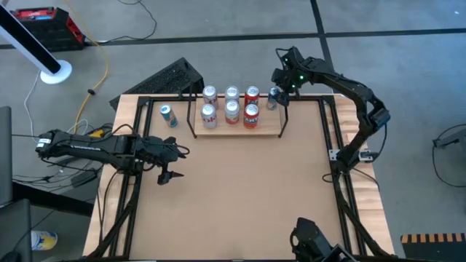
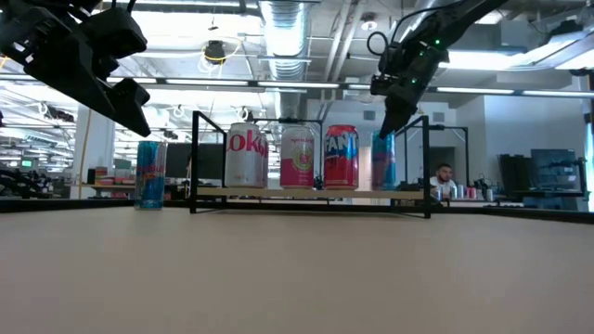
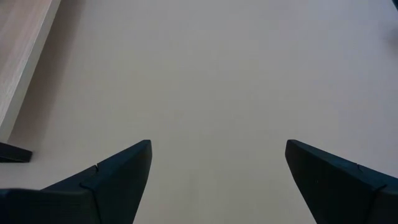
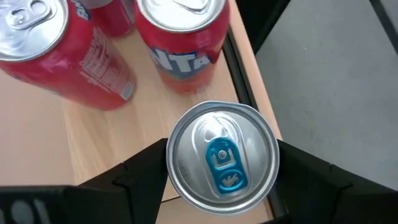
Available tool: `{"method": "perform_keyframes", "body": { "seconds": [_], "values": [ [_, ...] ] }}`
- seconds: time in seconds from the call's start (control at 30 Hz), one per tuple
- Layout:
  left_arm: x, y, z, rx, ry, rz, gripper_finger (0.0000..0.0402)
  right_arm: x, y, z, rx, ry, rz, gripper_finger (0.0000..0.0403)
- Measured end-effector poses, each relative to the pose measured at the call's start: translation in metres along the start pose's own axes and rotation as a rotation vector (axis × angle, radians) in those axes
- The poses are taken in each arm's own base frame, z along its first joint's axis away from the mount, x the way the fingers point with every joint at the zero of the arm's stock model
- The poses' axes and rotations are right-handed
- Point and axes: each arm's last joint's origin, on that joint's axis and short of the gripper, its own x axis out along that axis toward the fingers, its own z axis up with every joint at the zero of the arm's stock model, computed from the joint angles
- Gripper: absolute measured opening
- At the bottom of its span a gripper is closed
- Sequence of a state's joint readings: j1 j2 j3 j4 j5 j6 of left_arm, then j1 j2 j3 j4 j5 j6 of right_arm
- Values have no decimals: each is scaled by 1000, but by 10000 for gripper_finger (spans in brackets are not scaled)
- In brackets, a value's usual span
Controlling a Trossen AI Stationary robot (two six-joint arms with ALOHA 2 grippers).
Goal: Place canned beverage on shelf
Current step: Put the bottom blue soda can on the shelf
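Surroundings of the brown counter on a grey floor

A black slanted crate is seen at the counter's far edge. On the floor beyond it, a red box is set near a white round stand base, and a yellow cable is trailed between them and the counter. In the low view, a seated person is seen far behind, and ribbed ducts are hung under the lit ceiling.
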State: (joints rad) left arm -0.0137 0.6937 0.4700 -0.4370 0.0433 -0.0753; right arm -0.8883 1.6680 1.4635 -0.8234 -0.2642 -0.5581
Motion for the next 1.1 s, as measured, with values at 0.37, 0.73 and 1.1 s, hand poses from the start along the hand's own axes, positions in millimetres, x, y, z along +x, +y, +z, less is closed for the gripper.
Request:
{"method": "perform_keyframes", "body": {
  "seconds": [0.37, 0.73, 1.1],
  "values": [
    [0, 0, 0, 0, 0, 1, 355, 3, 1, 3, -9, -4, -8, 292],
    [0, 0, 0, 0, 0, 0, 355, 4, 3, 6, -17, 12, -68, 309],
    [0, 0, 0, 0, -1, 1, 355, 5, 13, 15, -88, 26, -103, 362]
  ]
}}
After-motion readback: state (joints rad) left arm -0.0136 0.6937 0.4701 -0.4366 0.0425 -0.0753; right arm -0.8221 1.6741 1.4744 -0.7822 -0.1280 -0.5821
